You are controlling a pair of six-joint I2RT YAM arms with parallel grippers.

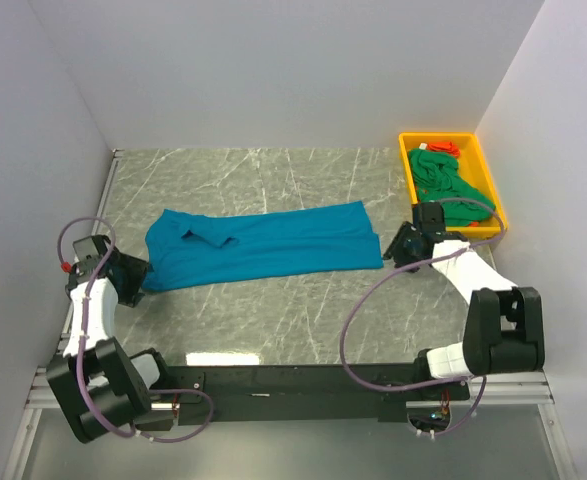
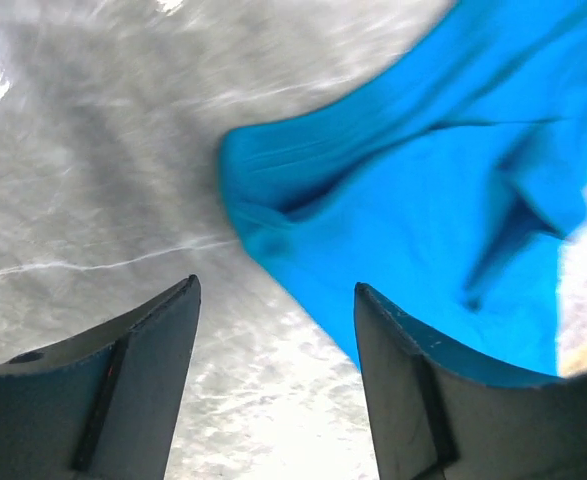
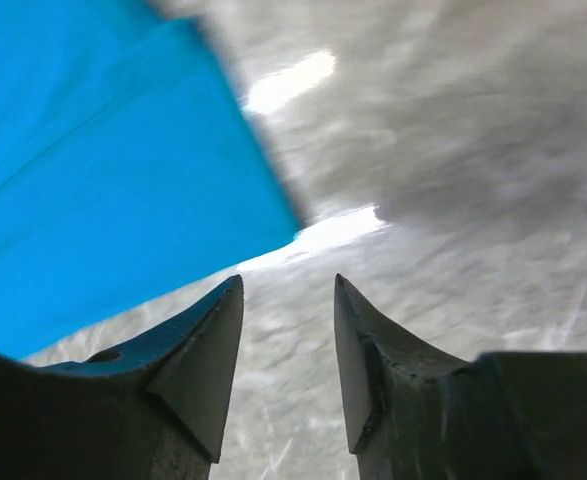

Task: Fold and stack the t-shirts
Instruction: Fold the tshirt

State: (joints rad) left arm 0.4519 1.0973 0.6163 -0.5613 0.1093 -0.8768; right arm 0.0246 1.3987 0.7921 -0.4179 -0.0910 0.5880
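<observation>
**A:** Where is the shirt lying, and what room am I getting around its edges?

**B:** I'm seeing the teal-blue t-shirt (image 1: 263,245) lying as a long band across the middle of the table (image 1: 273,330), with marble showing in front of it and behind it. The left gripper (image 2: 276,285) is hovering at the band's left end with its jaws apart, gripping nothing. The cloth edge is lying just ahead, to its right.

**A:** And the other end?

**B:** The right gripper (image 3: 288,280) is sitting by the right-hand corner, jaws parted, holding nothing.

**A:** The bin?

**B:** The yellow bin (image 1: 406,160) is sitting in the far right corner, near the right gripper. It's holding the green t-shirt (image 1: 448,180), with the red-orange piece (image 1: 443,148) lying at the back.
</observation>
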